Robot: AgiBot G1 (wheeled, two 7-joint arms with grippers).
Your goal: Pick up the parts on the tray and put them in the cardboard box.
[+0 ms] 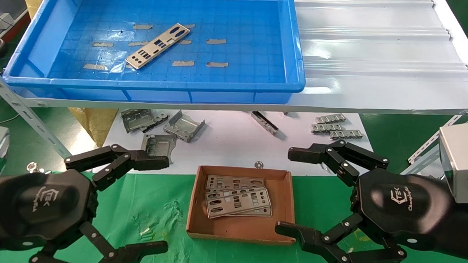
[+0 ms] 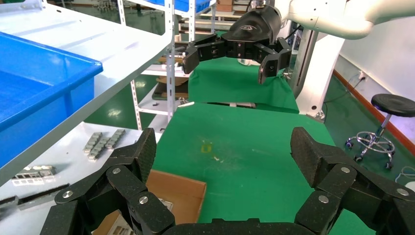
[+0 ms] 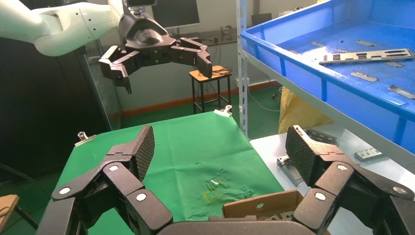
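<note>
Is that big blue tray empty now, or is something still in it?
Not empty. One part still lies flat on the tray floor among beige tape scraps; the others are stacked in the cardboard box.

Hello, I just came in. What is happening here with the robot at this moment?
The robot moves metal plates from the blue tray into the cardboard box. One plate lies in the tray; a few plates lie stacked in the box. The left gripper and the right gripper both hang open and empty over the green cloth, one on each side of the box. Neither holds anything now.
</note>
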